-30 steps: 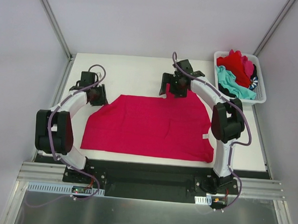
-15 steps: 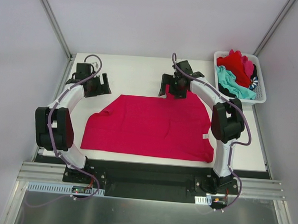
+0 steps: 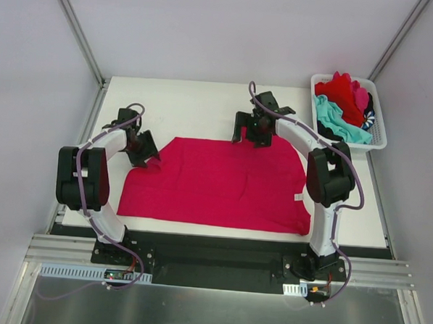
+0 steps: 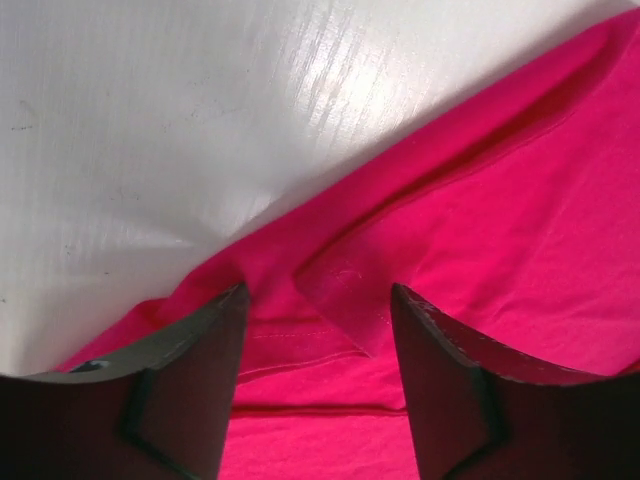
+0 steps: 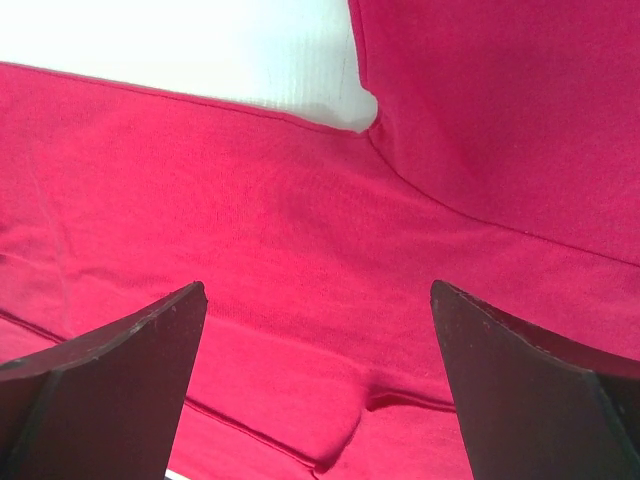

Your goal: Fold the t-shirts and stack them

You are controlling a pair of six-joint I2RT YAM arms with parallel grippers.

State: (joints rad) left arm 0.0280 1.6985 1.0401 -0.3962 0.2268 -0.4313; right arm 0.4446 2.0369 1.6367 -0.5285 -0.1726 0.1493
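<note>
The large magenta-pink t-shirt (image 3: pixel 222 184) lies spread flat in the middle of the white table (image 3: pixel 190 102). My left gripper (image 3: pixel 146 152) is low over the shirt's far-left corner. In the left wrist view the left gripper (image 4: pixel 318 290) is open, its fingers (image 4: pixel 190 370) on either side of a turned-over hem of the shirt (image 4: pixel 500 220). My right gripper (image 3: pixel 256 131) hangs over the shirt's far edge. In the right wrist view the right gripper (image 5: pixel 318 287) is wide open above a small wrinkle in the cloth (image 5: pixel 300 200), holding nothing.
A white slotted basket (image 3: pixel 383 134) at the far right corner holds a red t-shirt (image 3: pixel 342 91), a teal one (image 3: pixel 333 119) and a dark bundle (image 3: pixel 367 120). Grey walls and metal posts close in the table. A black rail runs along the near edge.
My left gripper let go of the shirt's corner, swung out to the far left and opened, then came back down over that corner with narrower jaws. The right arm barely moved.
</note>
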